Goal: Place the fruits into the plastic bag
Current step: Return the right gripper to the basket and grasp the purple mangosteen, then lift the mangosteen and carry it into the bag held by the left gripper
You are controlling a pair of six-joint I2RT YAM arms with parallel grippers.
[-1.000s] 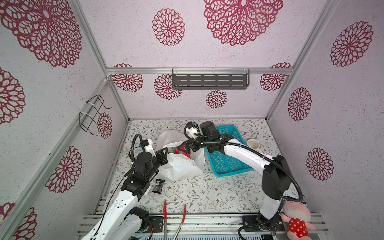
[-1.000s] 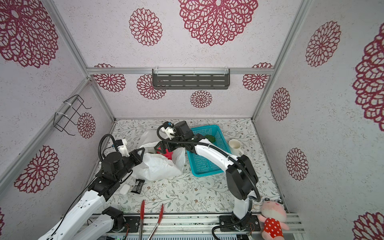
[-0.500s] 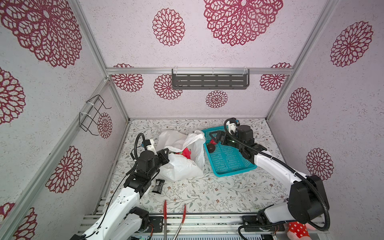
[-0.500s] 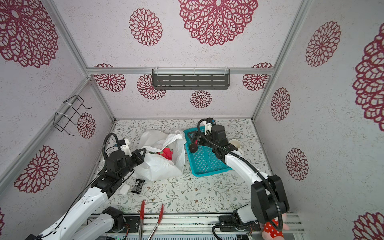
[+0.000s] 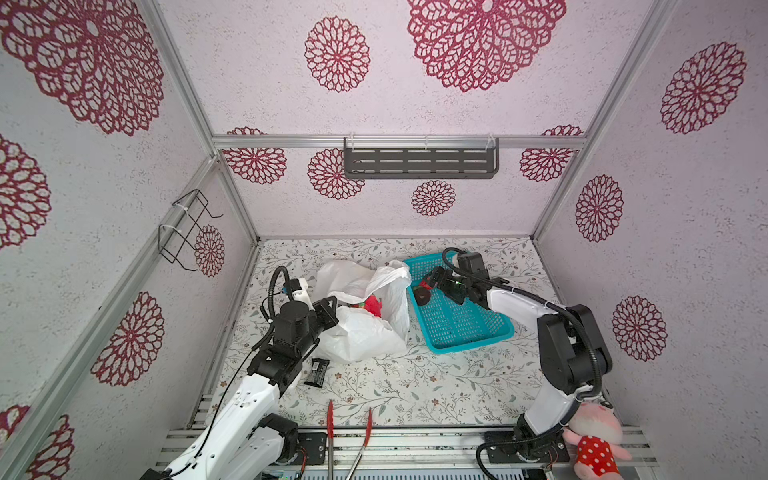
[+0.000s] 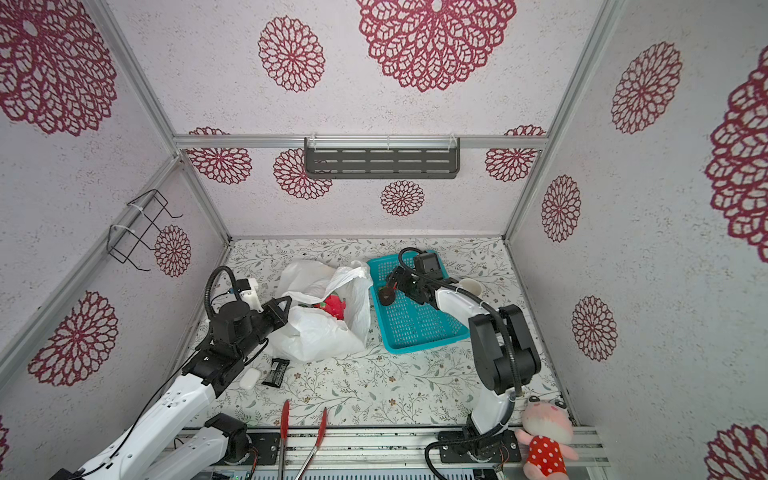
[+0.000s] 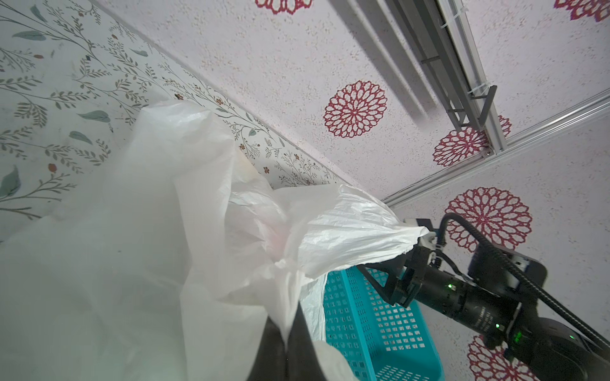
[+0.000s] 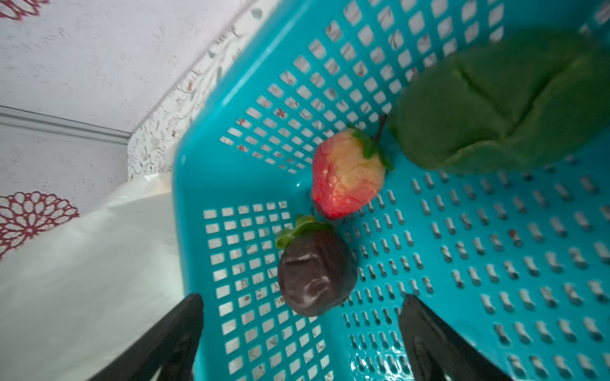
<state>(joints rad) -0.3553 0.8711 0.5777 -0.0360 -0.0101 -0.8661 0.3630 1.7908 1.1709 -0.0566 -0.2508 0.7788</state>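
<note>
Right hand (image 8: 300,308) is spread wide and empty, poised over the teal basket (image 8: 186,198), its two black fingers (image 8: 183,325) flanking the dark brown fruit (image 8: 317,273). The fruit lies straight ahead of the hand, nearly between the tips. Its long axis runs roughly along the approach line with the green calyx pointing away, so the jaws would close across its short width. The right arm is clearly the nearer. The red fruit (image 8: 346,174) sits just past the calyx, close or touching, I cannot tell which. The green fruit (image 8: 501,109) is further on. The basket wall stands just beside the dark fruit on the bag side and could catch a finger. The left hand (image 7: 287,343) is pinched shut on the rim of the plastic bag (image 5: 365,332), holding its mouth up. The spiky red fruit (image 5: 374,305) is inside. The bag stands on the bench beside the basket.
</note>
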